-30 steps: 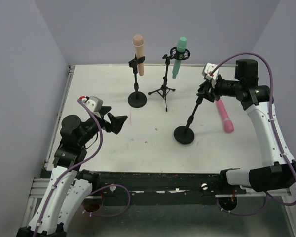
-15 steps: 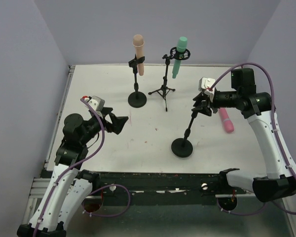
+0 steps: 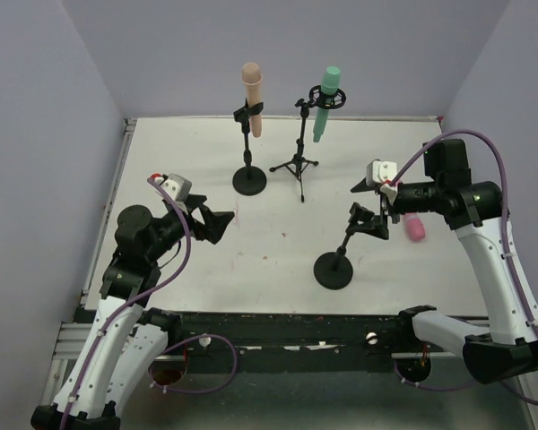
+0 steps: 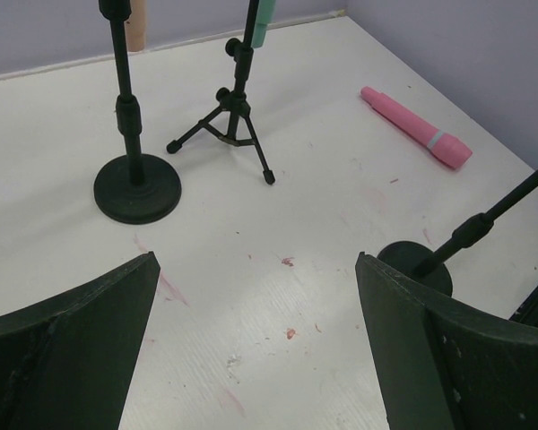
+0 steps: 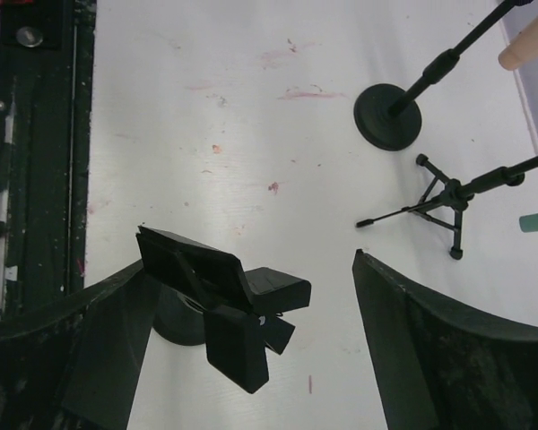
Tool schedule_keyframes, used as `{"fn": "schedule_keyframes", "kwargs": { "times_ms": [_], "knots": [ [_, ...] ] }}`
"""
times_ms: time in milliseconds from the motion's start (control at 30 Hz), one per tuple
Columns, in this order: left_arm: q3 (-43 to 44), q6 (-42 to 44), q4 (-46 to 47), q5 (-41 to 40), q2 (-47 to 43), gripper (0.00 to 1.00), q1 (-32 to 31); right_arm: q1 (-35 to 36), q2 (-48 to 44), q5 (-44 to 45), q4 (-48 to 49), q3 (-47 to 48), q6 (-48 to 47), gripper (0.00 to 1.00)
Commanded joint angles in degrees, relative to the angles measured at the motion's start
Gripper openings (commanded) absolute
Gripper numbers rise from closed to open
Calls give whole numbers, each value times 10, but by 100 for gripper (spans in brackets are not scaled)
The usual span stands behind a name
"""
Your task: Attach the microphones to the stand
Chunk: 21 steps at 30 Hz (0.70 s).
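Observation:
The beige-peach microphone (image 3: 252,92) is clipped upright in a round-base stand (image 3: 249,180). On a tripod stand (image 3: 297,165) sits the mint green microphone (image 3: 325,103). The pink microphone (image 3: 414,227) lies on the table, partly behind my right gripper (image 3: 382,213). That gripper is open, and the empty clip (image 5: 226,309) of a third, leaning stand (image 3: 334,269) stands free between its fingers. My left gripper (image 3: 212,224) hovers open at the left, holding nothing. Its wrist view shows the pink microphone (image 4: 415,128) lying beyond the third stand's base (image 4: 414,269).
The white table (image 3: 179,161) carries faint red marks and has purple walls at the back and sides. A black rail (image 3: 278,327) runs along the near edge between the arm bases. The two loaded stands sit close together at the back centre.
My right gripper has opened and let go of the third stand's clip. Before that it drew the stand and its clip nearer to the front edge. The left arm has not moved.

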Motion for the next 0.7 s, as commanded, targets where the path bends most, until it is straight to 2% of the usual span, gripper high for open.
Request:
{"fn": "schedule_keyframes", "kwargs": {
  "times_ms": [0,167,267,333,467,533,600,667],
  "knots": [
    [-5,-4,15,17,-2,98,1,-8,-16,-47,-58,3,-35,97],
    [-11,-5,32,59,-5,98,1,-33,-27,-98,-101,35,-50,100],
    [-30,-7,87,152,-13,98,0,-55,-37,-119,-114,56,-45,100],
    [-48,-11,137,197,-22,98,-13,-79,-48,-131,-97,67,-3,100],
    [-81,10,191,212,-34,98,-72,-155,-59,-156,46,71,194,100],
    [-85,37,184,167,-33,98,-124,-197,-59,-154,169,48,350,100],
    [-83,65,169,108,-26,98,-186,-223,-58,-114,263,23,463,100],
    [-87,88,175,54,-16,98,-252,-232,-57,-24,346,-12,540,100]
  ]
}}
